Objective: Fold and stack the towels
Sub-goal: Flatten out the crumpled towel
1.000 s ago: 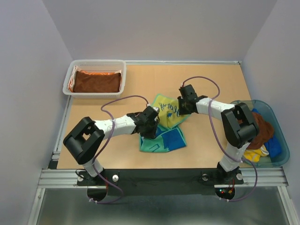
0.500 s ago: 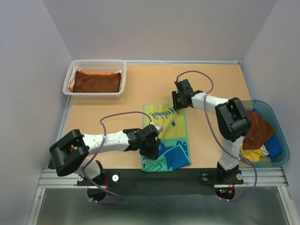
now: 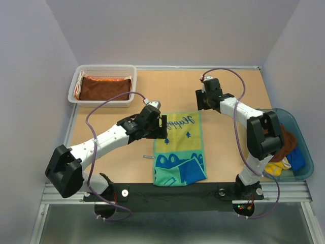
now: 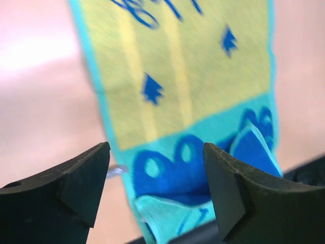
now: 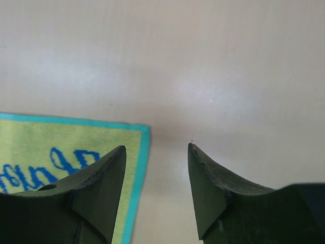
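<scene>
A green, yellow and blue towel with tree print lies spread flat in the middle of the table, one near corner turned over. My left gripper hovers over its left edge, open and empty; the left wrist view looks down the towel between the open left gripper. My right gripper stands open just past the far right corner. In the right wrist view, that towel corner lies beside the empty right gripper. A brown towel rests on an orange one in the basket.
The white mesh basket stands at the back left. A translucent blue-green tub with several bunched towels sits at the right edge. A small grey tag pokes out beside the towel's left edge.
The towel went from bunched between both grippers to lying flat. Both grippers have opened and let go; the left one moved mostly upward.
</scene>
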Robot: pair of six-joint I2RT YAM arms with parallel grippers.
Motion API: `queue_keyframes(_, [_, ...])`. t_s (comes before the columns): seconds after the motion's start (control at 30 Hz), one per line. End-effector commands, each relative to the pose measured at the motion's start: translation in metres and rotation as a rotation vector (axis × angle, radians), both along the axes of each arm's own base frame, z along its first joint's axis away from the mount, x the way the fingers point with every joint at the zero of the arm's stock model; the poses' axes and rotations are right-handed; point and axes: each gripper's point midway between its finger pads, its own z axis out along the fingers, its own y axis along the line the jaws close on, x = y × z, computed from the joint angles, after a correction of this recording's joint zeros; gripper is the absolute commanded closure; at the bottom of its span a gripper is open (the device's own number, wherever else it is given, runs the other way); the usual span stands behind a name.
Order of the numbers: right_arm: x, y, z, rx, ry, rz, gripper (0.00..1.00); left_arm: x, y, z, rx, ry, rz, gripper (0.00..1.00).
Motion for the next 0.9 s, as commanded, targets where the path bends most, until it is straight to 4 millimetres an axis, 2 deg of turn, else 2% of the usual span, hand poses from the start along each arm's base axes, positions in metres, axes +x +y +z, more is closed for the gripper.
queue_keyframes(0.0, [0.001,-0.009,-0.010,0.002,0.024,-0.007,0.44,0.044,0.021,0.005,0.096,-0.066,0.046,0.15])
queue_keyframes(0.07, [0.003,-0.007,-0.016,0.015,0.040,-0.007,0.45,0.062,0.020,0.011,0.105,-0.090,0.047,0.15])
queue_keyframes(0.1, [0.003,-0.008,-0.020,0.022,0.051,-0.009,0.45,0.072,0.023,0.000,0.131,-0.073,0.060,0.16])
queue_keyframes(0.17, [0.004,-0.006,-0.028,0.028,0.070,-0.013,0.48,0.088,0.021,-0.005,0.146,-0.068,0.068,0.17])
queue_keyframes(0.43, [0.005,0.006,-0.040,0.071,0.109,0.017,0.54,0.137,0.026,-0.020,0.209,-0.060,0.097,0.21])
queue_keyframes(0.47, [0.005,0.006,-0.042,0.071,0.113,0.016,0.54,0.143,0.024,-0.016,0.205,-0.069,0.101,0.21])
queue_keyframes(0.67, [0.000,0.007,-0.057,0.071,0.151,0.020,0.54,0.164,0.020,-0.036,0.239,-0.049,0.096,0.23])
queue_keyframes(0.87, [-0.007,0.002,-0.078,0.038,0.196,0.026,0.56,0.177,0.023,-0.055,0.278,-0.033,0.105,0.29])
